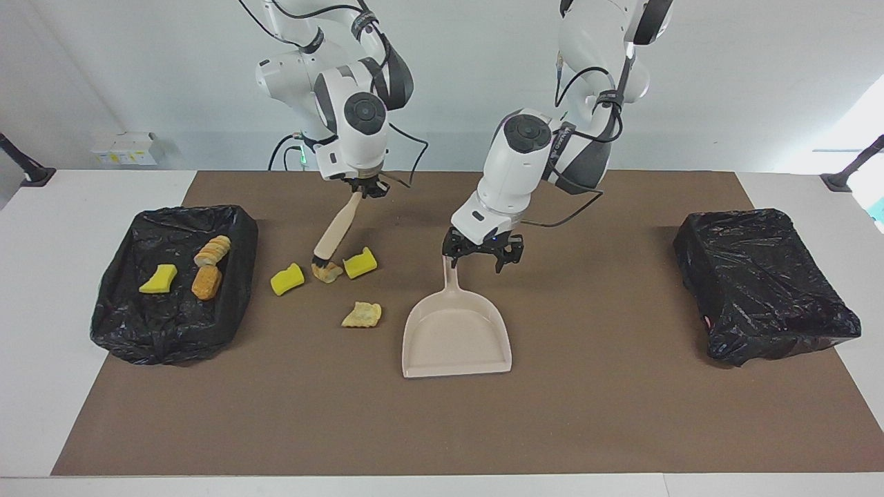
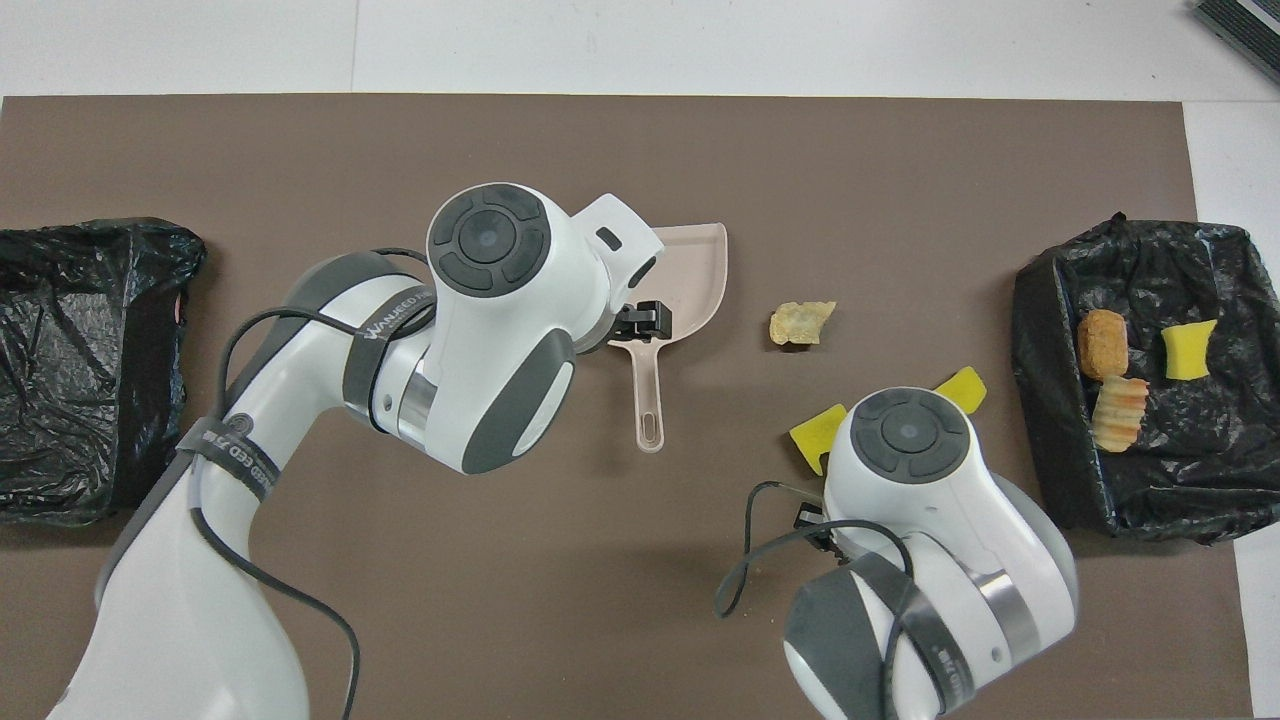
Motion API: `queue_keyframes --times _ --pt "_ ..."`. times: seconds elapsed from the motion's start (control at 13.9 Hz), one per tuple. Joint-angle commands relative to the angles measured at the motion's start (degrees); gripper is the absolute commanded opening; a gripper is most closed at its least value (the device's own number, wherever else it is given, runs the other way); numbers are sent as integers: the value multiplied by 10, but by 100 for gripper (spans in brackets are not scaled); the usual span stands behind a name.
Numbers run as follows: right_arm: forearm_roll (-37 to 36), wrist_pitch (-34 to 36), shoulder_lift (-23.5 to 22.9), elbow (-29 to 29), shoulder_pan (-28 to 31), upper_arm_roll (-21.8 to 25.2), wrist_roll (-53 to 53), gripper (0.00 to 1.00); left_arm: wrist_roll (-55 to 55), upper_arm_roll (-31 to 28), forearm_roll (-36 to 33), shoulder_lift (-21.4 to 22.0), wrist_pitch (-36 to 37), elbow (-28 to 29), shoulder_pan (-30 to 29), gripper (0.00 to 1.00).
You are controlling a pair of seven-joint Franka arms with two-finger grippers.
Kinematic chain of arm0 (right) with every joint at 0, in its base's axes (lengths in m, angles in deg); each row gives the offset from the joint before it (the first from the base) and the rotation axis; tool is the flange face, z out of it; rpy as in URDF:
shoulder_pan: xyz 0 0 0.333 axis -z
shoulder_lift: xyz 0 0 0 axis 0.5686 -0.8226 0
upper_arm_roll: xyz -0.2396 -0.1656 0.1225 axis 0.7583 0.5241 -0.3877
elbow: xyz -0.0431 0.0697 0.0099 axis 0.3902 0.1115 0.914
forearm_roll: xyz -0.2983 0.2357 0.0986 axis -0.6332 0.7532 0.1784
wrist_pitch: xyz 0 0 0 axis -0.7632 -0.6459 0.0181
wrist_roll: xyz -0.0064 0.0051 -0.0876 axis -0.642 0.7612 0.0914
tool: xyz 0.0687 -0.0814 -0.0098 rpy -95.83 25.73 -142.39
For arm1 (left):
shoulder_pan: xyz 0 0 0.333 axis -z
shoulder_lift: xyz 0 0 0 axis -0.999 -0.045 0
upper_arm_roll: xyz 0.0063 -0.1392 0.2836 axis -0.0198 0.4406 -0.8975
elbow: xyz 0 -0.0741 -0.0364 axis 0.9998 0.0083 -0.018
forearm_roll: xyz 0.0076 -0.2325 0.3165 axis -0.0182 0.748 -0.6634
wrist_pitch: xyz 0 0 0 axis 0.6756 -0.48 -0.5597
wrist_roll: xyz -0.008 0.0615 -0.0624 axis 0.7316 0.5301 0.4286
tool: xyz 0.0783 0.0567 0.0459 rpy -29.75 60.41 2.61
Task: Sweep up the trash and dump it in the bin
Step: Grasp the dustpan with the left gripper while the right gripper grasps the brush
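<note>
1. Right gripper [image 1: 364,186] clamped on the top of the beige brush handle [image 1: 336,230], brush slanting down, black bristles [image 1: 319,261] touching a bread chunk [image 1: 329,271] on the brown mat [image 1: 621,414].
2. Left gripper [image 1: 481,257] spread wide, empty, poised over the upper end of the beige dustpan [image 1: 456,335] handle; contact with the handle not clear from either view.
3. Dustpan lying flat at mid-table, mouth pointing away from the robots, nothing in it.
4. Loose trash on the mat, toward the right arm's end of the table from the dustpan: a yellow sponge piece [image 1: 286,279], the bread chunk under the bristles, a second yellow sponge piece [image 1: 360,263], all in a row; a crusty flat chunk [image 1: 362,315] lying farther from the robots, just beside the pan.
5. Three scraps lying inside the black-lined bin [image 1: 117,304] at the right arm's end: a sponge piece [image 1: 157,279] and two bread pieces [image 1: 209,266].
6. Second black-lined bin [image 1: 766,283] at the left arm's end, no scraps visible in it.
7. Judged progress: early. Brush in hand, pan not yet grasped, four scraps yet to be swept in, dumping not begun.
</note>
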State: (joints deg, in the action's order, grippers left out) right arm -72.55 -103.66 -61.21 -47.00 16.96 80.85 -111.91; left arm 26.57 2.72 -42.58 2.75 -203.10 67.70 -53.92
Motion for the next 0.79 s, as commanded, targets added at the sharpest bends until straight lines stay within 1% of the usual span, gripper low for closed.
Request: queue_keyframes --times 0.0,0.07,0.36,0.43,0.5,0.72 --pt "-13 -32 6 -20 54 -7 56 0 -31 -10 -23 -36 -15 -9 35 100" --pt "-13 -41 6 -24 71 -7 82 0 -32 -10 -25 -35 -13 -8 33 100" --pt "-23 -62 5 -31 107 -7 153 0 -35 -10 -27 -34 -12 7 33 100" --pt "-23 -67 4 -32 121 -7 176 0 -36 -10 -27 -34 -9 10 33 89" --pt "-26 -68 3 -33 134 -7 201 0 -36 -11 -27 -32 -9 20 36 86" --pt "-27 -77 1 -32 155 -7 241 0 -38 -10 -27 -29 -7 32 40 87"
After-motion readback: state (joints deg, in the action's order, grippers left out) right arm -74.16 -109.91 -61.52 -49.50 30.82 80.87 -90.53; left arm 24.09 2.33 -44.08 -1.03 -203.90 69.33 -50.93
